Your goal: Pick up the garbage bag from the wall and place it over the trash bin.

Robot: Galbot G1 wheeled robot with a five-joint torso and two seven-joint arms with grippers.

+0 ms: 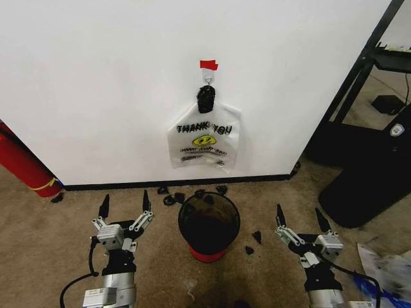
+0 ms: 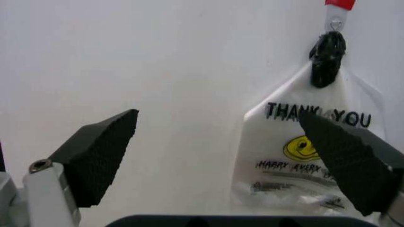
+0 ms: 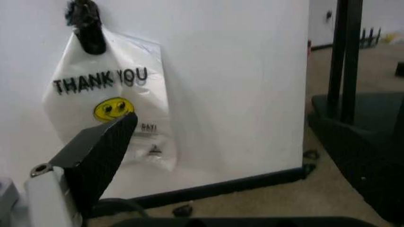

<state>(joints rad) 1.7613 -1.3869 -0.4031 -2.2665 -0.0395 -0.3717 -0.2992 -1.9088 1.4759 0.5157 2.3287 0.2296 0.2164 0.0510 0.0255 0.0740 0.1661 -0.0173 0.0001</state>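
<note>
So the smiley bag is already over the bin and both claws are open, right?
Not quite. In the head view the garbage bag hangs on the wall, above the trash bin. The left gripper and right gripper are open.

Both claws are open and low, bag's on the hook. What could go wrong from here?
The bag hangs from the hook by a black knot; a low pull may tear the thin plastic rather than free it. The bin stands right below, between the left claw and right claw, so a reaching arm could tip it. Black scraps on the carpet might snag the base.
</note>
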